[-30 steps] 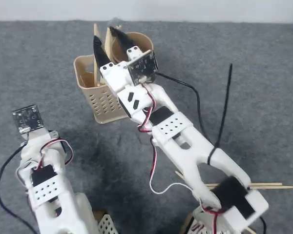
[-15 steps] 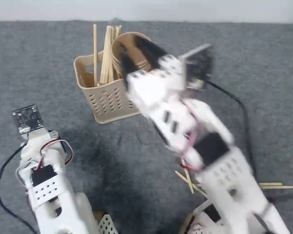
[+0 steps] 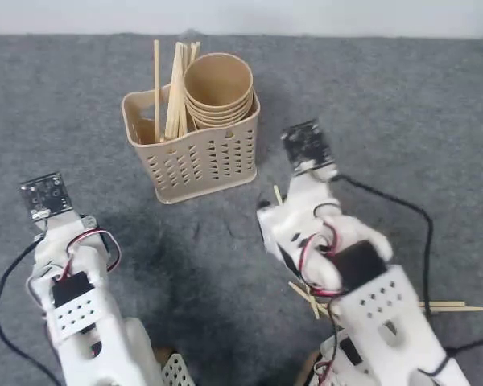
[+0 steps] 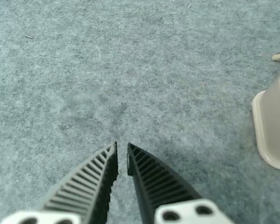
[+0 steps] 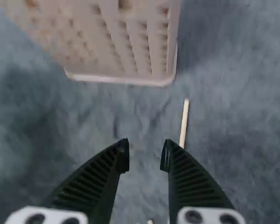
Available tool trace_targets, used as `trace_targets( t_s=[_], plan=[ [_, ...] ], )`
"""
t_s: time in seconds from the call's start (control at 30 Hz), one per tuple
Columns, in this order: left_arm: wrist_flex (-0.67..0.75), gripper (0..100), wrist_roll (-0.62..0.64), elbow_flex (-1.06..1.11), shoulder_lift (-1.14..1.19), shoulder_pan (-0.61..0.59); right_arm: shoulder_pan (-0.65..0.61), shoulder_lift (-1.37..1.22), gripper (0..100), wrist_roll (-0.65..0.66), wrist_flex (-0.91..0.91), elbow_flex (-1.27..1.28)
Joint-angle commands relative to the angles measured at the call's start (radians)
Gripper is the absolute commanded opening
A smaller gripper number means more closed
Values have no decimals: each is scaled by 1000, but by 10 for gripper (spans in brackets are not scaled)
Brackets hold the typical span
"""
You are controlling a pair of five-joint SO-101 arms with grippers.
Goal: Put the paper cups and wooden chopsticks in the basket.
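Note:
The beige perforated basket (image 3: 195, 157) stands at the back of the grey carpet. It holds a stack of paper cups (image 3: 218, 83) and several wooden chopsticks (image 3: 175, 80) standing upright. Loose chopsticks (image 3: 308, 298) lie on the carpet under the right arm (image 3: 322, 241), and one more chopstick (image 5: 183, 123) lies just beside my right gripper (image 5: 144, 156). That gripper is open and empty, pointing down at the carpet in front of the basket (image 5: 116, 42). My left gripper (image 4: 122, 158) is shut and empty over bare carpet, with the basket's base (image 4: 273, 133) off to one side.
The left arm (image 3: 64, 265) sits at the near left, well away from the basket. Another long chopstick (image 3: 444, 306) lies at the near right by the right arm's base. A black cable (image 3: 414, 217) loops beside the right arm.
The right arm has pulled back from above the basket to the carpet in front of it. The same chopsticks still stand in the basket. The left arm has stayed put.

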State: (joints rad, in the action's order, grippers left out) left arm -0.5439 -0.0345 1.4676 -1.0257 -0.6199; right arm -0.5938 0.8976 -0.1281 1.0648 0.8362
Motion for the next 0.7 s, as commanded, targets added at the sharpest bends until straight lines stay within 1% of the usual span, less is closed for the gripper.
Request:
trace_targets(
  t_s=[0.0, 0.13, 0.23, 0.37, 0.67],
  plan=[
    [21, 34, -9, 4, -20, -3, 41, 27, 118, 103, -177, 153],
    [21, 34, -9, 4, -21, -3, 104, 22, 118, 147, -318, 241],
    [21, 34, -9, 4, -21, -3, 134, -51, 118, 164, -338, 239],
    [21, 34, -9, 4, -21, -2, 140, -249, 118, 164, -367, 178],
    [21, 34, -9, 4, -21, -3, 142, -742, 118, 164, -461, -92]
  ],
)
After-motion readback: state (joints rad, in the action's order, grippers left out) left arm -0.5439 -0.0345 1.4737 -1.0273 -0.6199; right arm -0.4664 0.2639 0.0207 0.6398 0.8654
